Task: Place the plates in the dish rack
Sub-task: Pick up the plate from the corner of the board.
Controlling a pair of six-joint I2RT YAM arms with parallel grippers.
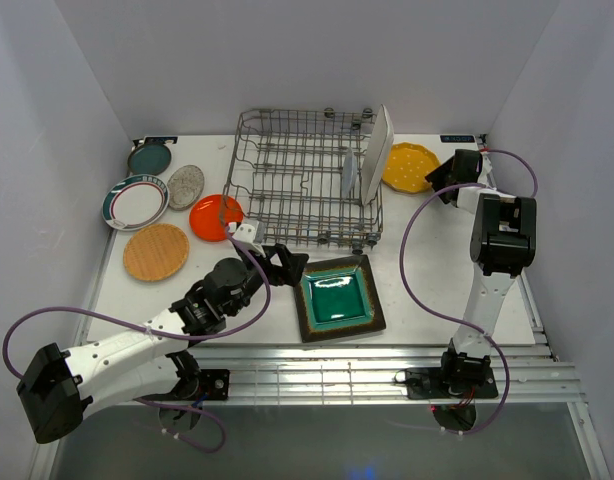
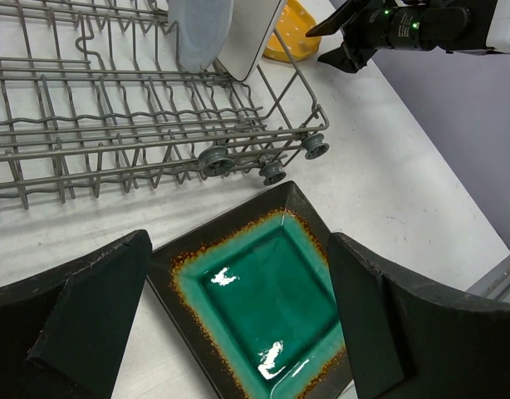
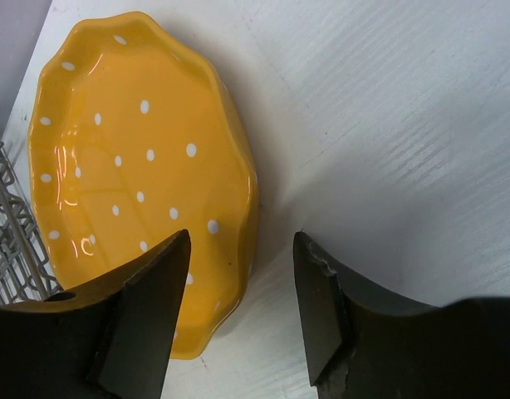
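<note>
Plates (image 1: 155, 251) lie along the bench's (image 1: 437, 260) left edge; two stand in the dish rack (image 1: 287, 180). Left jaws gape over the green plate (image 2: 267, 307) by the front edge, right jaws gape around the yellow plate (image 3: 139, 166), far-right corner.

White table (image 1: 437, 275), pale lavender walls (image 1: 287, 60)

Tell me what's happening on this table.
Two arms are loading plates into the wire dish rack. A white rectangular plate and a pale blue plate already stand in it. The left gripper is open over the green-centred square plate before the rack; the right gripper is open at the rim of the yellow scalloped plate. Five more lie left of the rack: teal plate, teal-rimmed plate, speckled grey plate, orange plate, wood-tone plate.
</note>
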